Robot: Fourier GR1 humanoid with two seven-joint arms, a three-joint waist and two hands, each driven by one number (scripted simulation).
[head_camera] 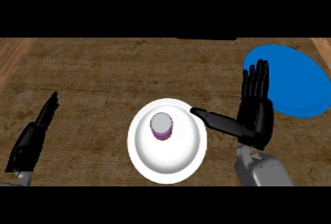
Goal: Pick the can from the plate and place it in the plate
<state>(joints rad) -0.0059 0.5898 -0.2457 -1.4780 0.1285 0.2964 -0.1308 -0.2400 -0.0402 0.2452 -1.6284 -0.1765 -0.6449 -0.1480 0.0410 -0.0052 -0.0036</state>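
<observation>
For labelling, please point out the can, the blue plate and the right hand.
can (161,122): head view, its grey top.
blue plate (296,83): head view, bare inner surface.
right hand (255,116): head view, its palm.

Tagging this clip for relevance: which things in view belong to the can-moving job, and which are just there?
Part of the job:
can, standing on the white plate
blue plate, at the far right
right robot hand, open, between the two plates

Not part of it:
left robot hand, resting open at the left edge
wooden counter
</observation>
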